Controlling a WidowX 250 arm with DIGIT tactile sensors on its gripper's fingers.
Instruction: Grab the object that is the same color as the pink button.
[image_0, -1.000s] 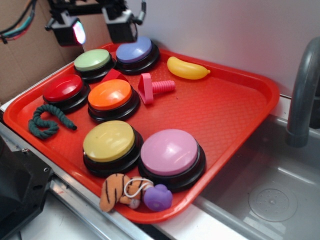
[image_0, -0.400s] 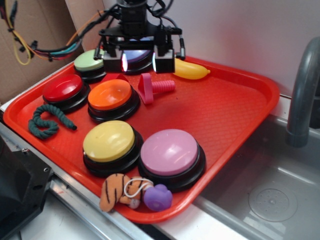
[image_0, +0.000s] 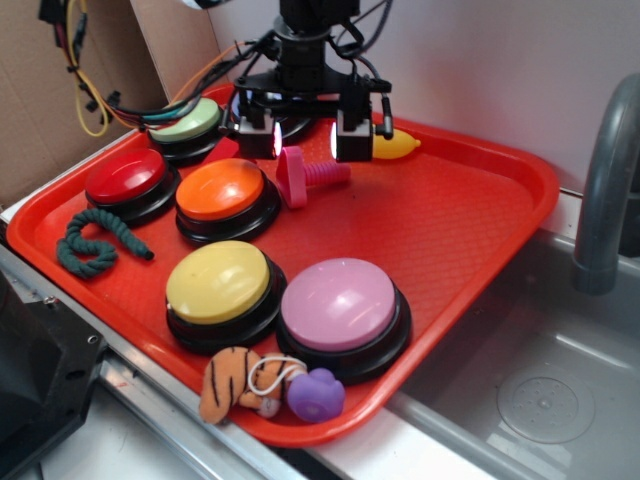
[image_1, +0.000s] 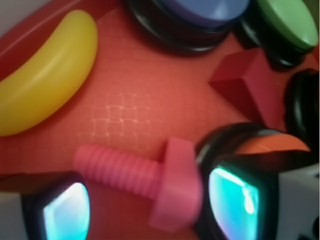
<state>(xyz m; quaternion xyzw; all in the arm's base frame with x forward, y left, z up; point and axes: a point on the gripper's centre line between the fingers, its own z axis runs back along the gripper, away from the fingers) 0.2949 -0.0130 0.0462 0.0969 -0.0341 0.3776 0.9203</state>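
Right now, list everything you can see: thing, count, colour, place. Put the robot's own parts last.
tray: 1, red, beside the sink
pink button: 1, pale pink dome, front of tray
yellow button: 1, left of the pink one
orange button: 1, mid-left
red button: 1, left edge
green button: 1, back left
blue-violet button: 1, back, under the arm
toy bolt: 1, pink, lying beside the orange button
banana: 1, yellow, back of tray
wedge block: 1, red, near the green button
rope: 1, dark green, left
tiger plush: 1, orange striped, front rim
purple toy: 1, front rim
faucet: 1, grey, right
sink: 1, grey
gripper: 1, black, open above the bolt
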